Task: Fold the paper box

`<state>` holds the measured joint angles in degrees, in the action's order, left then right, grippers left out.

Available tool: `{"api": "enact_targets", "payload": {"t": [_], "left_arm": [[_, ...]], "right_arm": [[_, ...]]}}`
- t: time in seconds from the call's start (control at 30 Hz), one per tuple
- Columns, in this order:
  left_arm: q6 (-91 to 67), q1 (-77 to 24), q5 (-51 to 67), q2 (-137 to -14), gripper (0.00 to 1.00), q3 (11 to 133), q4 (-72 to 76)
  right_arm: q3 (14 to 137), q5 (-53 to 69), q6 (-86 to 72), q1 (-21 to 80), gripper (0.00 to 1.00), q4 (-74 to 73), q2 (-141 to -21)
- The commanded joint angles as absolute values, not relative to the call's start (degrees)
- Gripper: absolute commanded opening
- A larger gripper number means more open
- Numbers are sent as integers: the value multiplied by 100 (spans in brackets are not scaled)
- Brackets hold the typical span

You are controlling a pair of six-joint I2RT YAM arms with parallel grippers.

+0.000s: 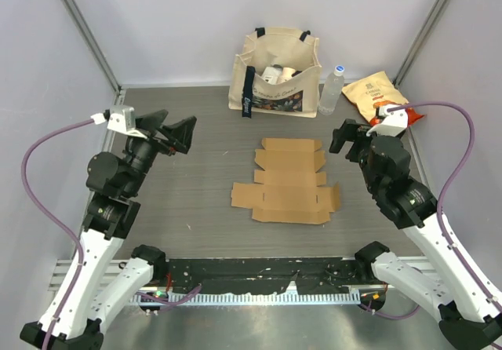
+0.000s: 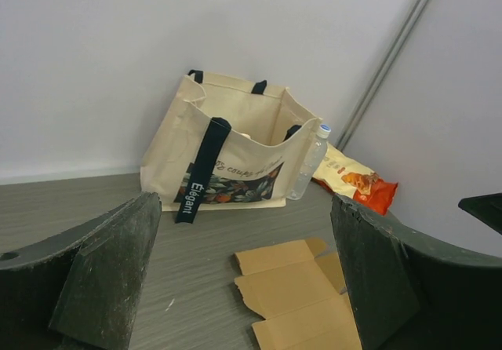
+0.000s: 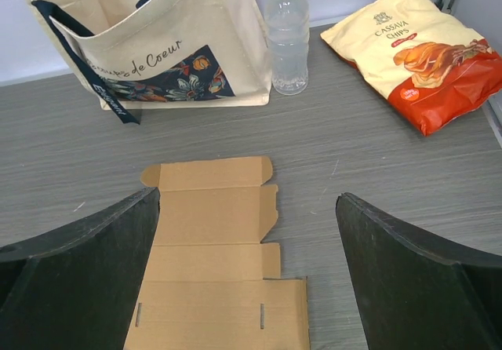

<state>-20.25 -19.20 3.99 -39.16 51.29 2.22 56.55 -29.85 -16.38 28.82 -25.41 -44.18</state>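
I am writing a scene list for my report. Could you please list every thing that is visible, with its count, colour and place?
paper box: one, plain brown, lying flat and unfolded at the middle of the table
tote bag: one, beige with dark straps and a flower print, upright at the far edge
water bottle: one, clear, upright just right of the tote bag
snack packet: one, yellow and orange-red, lying in the far right corner
table: one, grey wood grain, under everything
left gripper: one, black, open, left of the paper box, holding nothing
right gripper: one, black, open, right of the paper box, holding nothing
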Motion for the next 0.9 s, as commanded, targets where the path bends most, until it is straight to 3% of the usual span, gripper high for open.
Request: {"api": "enact_targets", "payload": {"t": [0.0,0.27,0.5,0.87], "left_arm": [[-2381,-1899,966,-4341,94,5159,650],[-3530,-2021,2055,-5808,89,5396,581],[-4481,-2399,2900,-7707,69,5757,175],[-6273,-2602,1970,-8824,67,4370,586]], "right_arm": [[5678,-3156,-1723,2909,100,-2355,-4596],[5450,-2584,-1784,2909,100,-2215,-4755],[5229,-2322,-1960,2909,100,-2065,-4974],[5168,-2021,-2013,2909,99,-1986,-4966]]}}
